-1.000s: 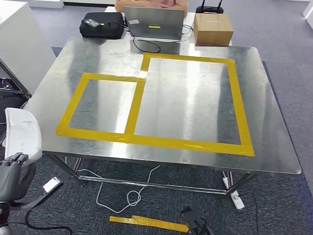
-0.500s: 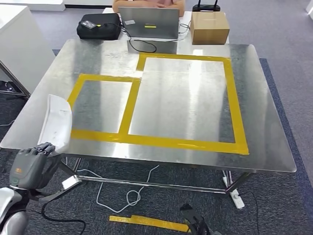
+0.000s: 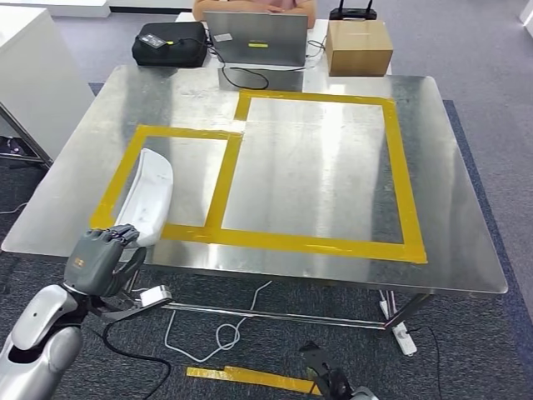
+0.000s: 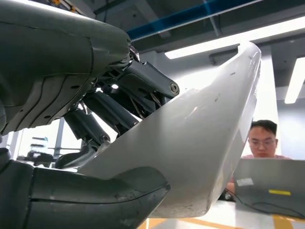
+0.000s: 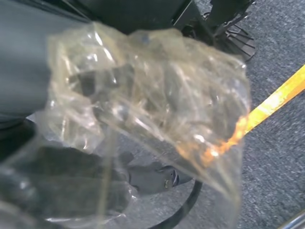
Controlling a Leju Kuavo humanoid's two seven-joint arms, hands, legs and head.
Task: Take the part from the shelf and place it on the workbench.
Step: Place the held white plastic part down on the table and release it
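White part (image 3: 147, 196), gripped by the left hand (image 3: 97, 260), hangs over the yellow-taped steel workbench (image 3: 440, 192).

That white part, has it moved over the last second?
Yes. The white part, held by the left robot hand, moved rightward from beyond the table's edge to over the small yellow tape frame.

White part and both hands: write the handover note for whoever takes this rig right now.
Left hand: grips the white part by its near end, over the near left edge of the workbench.
Right hand: hangs low by the floor; a crumpled clear film covers its wrist view, so its state cannot be told.
Part: over the smaller yellow-taped rectangle; whether it touches the steel yet cannot be told.
Done: part taken and brought to the workbench.
Left: set it down, probably inside that rectangle, release, withdraw the arm.
Note: a person sits behind the laptop at the far edge.
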